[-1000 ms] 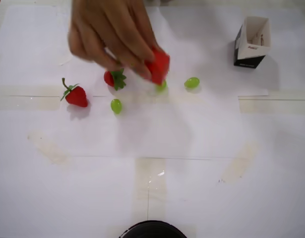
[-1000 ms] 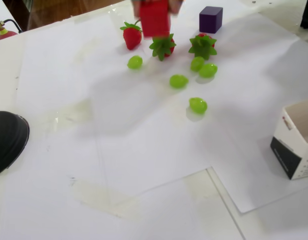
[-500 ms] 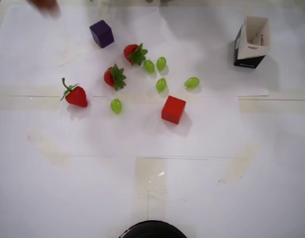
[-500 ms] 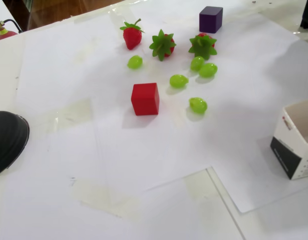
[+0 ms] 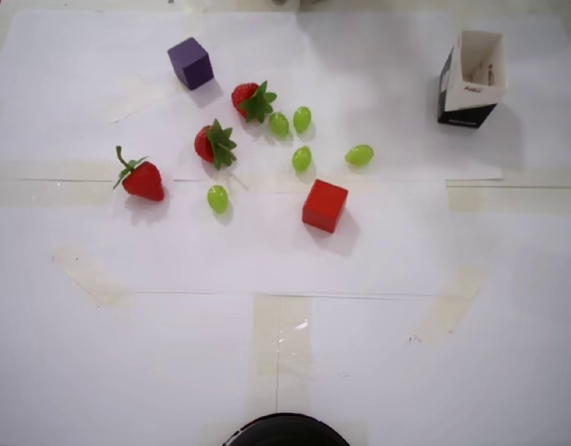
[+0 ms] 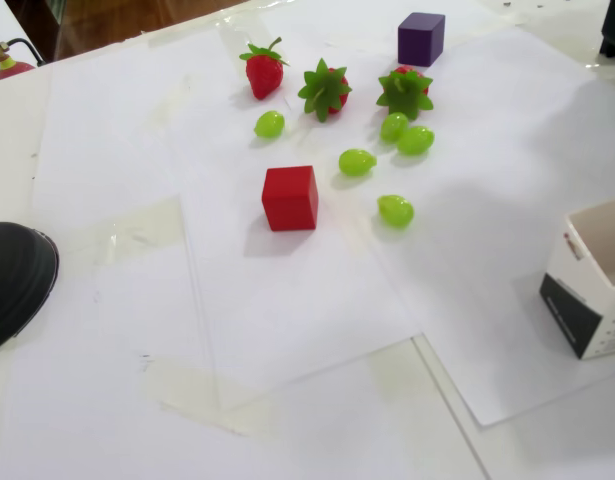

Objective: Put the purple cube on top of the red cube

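On the white paper sheets covering the table [image 5: 508, 307], the red cube [image 5: 324, 205] rests alone on 1 face, touching nothing. The purple cube [image 5: 190, 63] sits well apart from it, at the upper left in the overhead view and at the far edge, right of centre, in the fixed view [image 6: 421, 39]. Between the 2 cubes lie 3 strawberries [image 5: 253, 100], [image 5: 213, 144], [image 5: 142, 177] and 5 green grapes; 1 grape [image 5: 302, 158] lies just beside the red cube's far side, another [image 5: 359, 155] near its upper right. An open-topped black-and-white carton [image 5: 473, 78] stands upright at the upper right of the overhead view. A dark rounded part [image 5: 285, 431] shows at the bottom edge of the overhead view. The gripper appears in neither view, so its opening and any hold cannot be told, and no place can be given relative to it.
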{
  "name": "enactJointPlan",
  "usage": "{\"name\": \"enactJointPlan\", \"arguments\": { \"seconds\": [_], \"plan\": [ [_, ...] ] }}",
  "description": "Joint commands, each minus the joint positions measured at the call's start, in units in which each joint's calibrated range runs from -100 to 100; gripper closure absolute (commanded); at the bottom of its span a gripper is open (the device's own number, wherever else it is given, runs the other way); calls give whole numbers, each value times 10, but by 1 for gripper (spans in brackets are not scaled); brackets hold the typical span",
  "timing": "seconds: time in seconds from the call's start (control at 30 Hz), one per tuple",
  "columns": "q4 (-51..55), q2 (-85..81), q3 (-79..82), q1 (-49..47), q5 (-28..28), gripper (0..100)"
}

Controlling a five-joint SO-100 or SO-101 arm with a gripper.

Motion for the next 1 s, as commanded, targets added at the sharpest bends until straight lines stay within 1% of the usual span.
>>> {"name": "enactJointPlan", "arguments": {
  "seconds": [0.0, 0.07, 0.17, 0.33, 0.5, 0.6, 0.7, 0.83, 0.9, 0.97],
  "plan": [
    [-23, 8, 2, 45, 0, 100],
    [-22, 14, 1, 73, 5, 100],
    [-32, 27, -10, 127, 29, 100],
    [-57, 55, -32, 217, 41, 100],
    [-97, 130, -65, 269, 51, 100],
    [-80, 209, -117, 281, 63, 100],
    [-60, 313, -174, 283, 51, 100],
    [-78, 382, -210, 276, 43, 100],
    [-105, 426, -241, 274, 60, 100],
    [-108, 450, -264, 274, 73, 100]
  ]
}}
